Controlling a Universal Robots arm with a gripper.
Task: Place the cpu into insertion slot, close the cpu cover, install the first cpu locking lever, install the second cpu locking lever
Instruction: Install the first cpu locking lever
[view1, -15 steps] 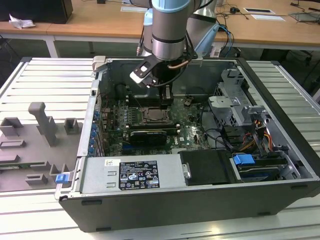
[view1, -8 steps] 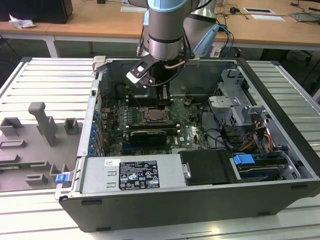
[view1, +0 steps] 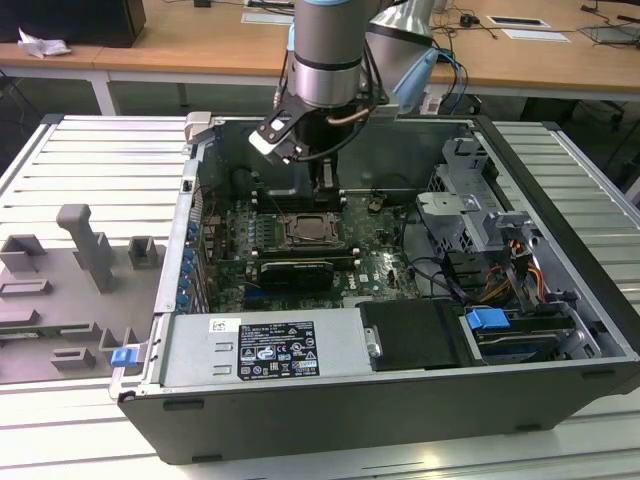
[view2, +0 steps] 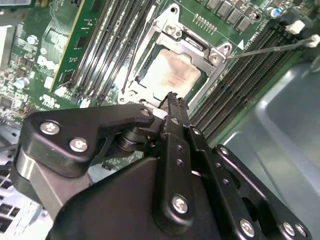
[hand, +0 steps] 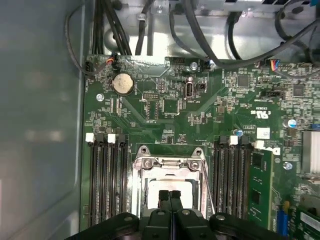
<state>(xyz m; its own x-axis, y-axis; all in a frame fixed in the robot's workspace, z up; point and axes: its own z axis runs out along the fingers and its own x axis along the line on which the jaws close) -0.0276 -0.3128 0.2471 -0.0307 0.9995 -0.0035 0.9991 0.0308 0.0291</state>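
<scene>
Directly over the insertion slot (view1: 312, 229) we log the gripper (hand: 170, 194), fingers together with nothing seen between them, tips above one edge of the slot. We find the cpu (view2: 170, 75) seated in the slot, with the cpu cover (view2: 192, 42) lying flat around it. One thin wire lever (view2: 270, 46) runs outward from the slot's far corner, away from the tips; we judge it unlatched.

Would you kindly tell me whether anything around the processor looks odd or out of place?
Two things: the chip has a brownish smudge across its metal top, and a thin lever angles out over the memory slots rather than lying beside the chip, so it seems unlatched.
</scene>
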